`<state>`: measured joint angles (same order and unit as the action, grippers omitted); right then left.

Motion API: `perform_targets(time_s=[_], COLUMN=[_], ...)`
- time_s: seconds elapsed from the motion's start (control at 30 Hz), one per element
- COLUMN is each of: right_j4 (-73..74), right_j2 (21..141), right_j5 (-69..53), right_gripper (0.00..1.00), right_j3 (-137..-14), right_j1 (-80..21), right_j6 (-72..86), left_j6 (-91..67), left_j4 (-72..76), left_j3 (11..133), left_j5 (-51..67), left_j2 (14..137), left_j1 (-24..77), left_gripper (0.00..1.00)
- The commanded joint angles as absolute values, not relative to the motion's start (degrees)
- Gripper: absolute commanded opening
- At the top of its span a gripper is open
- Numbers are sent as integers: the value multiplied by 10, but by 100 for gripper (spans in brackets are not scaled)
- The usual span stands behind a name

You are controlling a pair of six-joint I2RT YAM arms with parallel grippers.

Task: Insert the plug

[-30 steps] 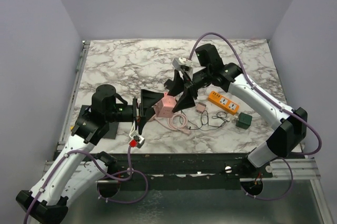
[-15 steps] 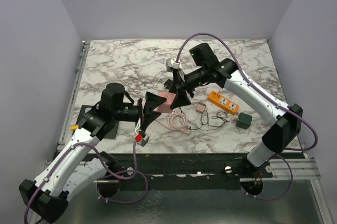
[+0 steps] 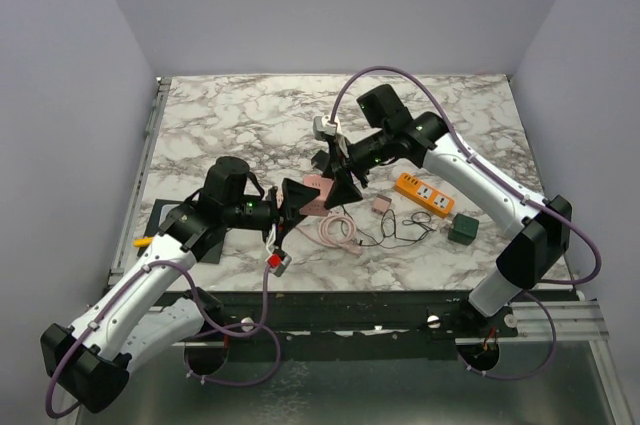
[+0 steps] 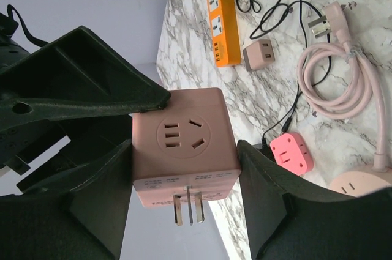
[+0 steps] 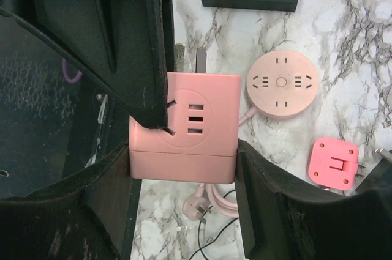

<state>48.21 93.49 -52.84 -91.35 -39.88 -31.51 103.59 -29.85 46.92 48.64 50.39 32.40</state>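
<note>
The right hand [image 5: 184,171] grips a pink cube adapter [image 5: 208,137] between both fingers, above the marble surface [image 5: 343,40], where a round pink socket [image 5: 282,84] lies.

The pink cube adapter [image 4: 184,147] hangs clear of the marble surface [image 3: 230,125], near its middle, caught between both arms. The right fingers [image 5: 98,211] press flat against two opposite sides. The left fingers [image 4: 288,211] flank it as well, with no gap showing in the left wrist view. Its corners are rounded. One face carries a round recess with five slots. Flat metal prongs [image 4: 187,208] stick out of an adjoining face, which bears faint lettering.
</note>
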Motion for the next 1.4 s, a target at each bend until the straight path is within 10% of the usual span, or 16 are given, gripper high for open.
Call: perform_targets(time_s=[0.0, 0.2, 0.3, 0.73, 1.37], right_j4=[453, 416, 373, 161, 112], right_j2=[928, 910, 874, 640, 527], right_j5=[-586, -542, -473, -127, -475], right_gripper=[24, 51, 99, 100, 100], right_j3=[-900, -876, -847, -660, -565], right_j1=[-411, -411, -411, -410, -411], right_j6=[-283, -252, -246, -124, -124], left_j6=[1079, 936, 779, 345, 318], left_j4=[-293, -227, -226, -218, -213], left_j3=[466, 478, 523, 577, 605], left_j5=[431, 431, 435, 563, 721], left_j2=[520, 512, 532, 543, 581], left_j1=[328, 327, 328, 324, 303], left_gripper=[32, 0, 0, 0, 0])
